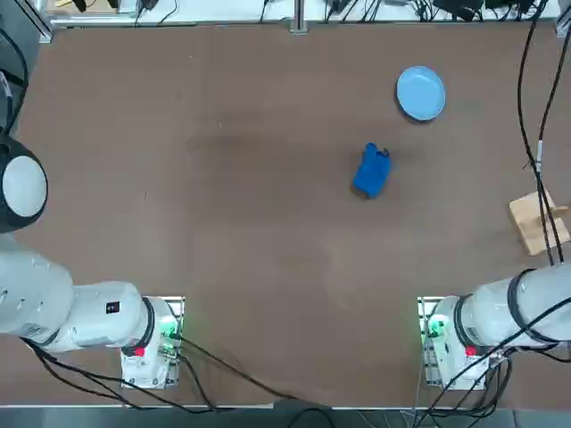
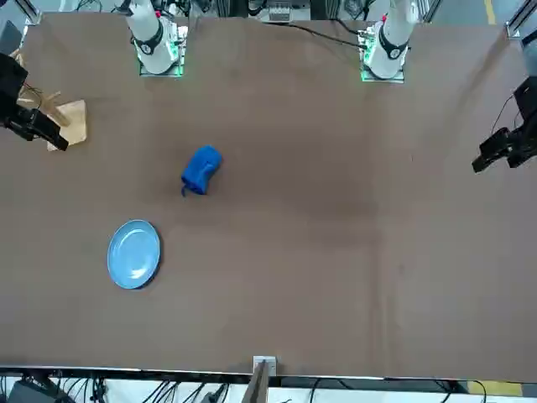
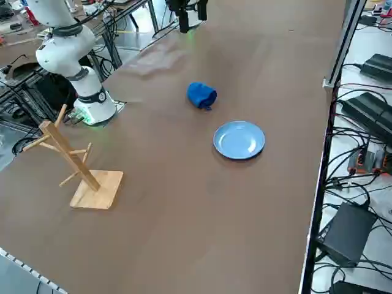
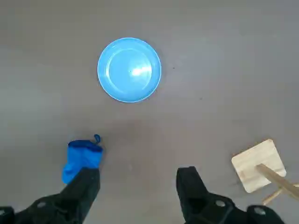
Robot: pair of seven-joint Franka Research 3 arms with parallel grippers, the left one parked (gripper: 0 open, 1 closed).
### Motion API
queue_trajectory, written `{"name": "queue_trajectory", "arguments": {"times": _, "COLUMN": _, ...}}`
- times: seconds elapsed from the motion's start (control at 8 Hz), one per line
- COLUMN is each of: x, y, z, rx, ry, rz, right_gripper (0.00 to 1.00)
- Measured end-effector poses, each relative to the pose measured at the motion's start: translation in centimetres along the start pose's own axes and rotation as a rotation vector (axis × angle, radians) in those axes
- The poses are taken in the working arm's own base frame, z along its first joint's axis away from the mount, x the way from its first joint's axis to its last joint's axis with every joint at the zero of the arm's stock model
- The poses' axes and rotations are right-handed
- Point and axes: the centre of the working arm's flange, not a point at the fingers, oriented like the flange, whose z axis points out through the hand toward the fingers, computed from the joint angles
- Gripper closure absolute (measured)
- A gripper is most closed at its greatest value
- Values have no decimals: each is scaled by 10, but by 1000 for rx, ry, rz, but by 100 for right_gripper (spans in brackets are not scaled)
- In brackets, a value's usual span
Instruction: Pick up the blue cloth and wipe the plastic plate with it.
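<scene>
The blue cloth [image 1: 371, 170] lies bunched in a small lump on the brown table, right of the middle [image 2: 201, 169] [image 3: 201, 95]. The plastic plate [image 1: 420, 93], round and pale blue, rests flat a short way beyond it toward the far right [image 2: 134, 253] [image 3: 239, 139], apart from the cloth. My right gripper [image 4: 138, 182] hangs high over the table with nothing between its open fingers. From the wrist I look down on the cloth [image 4: 81, 156] beside one finger and on the plate [image 4: 129, 70] further off.
A wooden peg stand [image 1: 538, 221] on a square base sits near the table's right edge [image 3: 79, 168] [image 4: 259, 170], close under my right arm. Cables hang along that side. The table's far edge has a metal rail [image 1: 298, 27].
</scene>
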Motion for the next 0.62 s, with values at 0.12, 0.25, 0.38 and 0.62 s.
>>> {"name": "queue_trajectory", "arguments": {"times": 0.12, "x": 0, "y": 0, "z": 0, "rx": 0, "ry": 0, "rz": 0, "right_gripper": 0}}
{"name": "queue_trajectory", "arguments": {"times": 0.25, "x": 0, "y": -1, "z": 0, "rx": 0, "ry": 0, "rz": -1, "right_gripper": 0}}
{"name": "queue_trajectory", "arguments": {"times": 0.38, "x": 0, "y": -1, "z": 0, "rx": 1, "ry": 2, "rz": -2, "right_gripper": 0}}
{"name": "queue_trajectory", "arguments": {"times": 0.62, "x": 5, "y": -2, "z": 2, "rx": 8, "ry": 34, "rz": -3, "right_gripper": 0}}
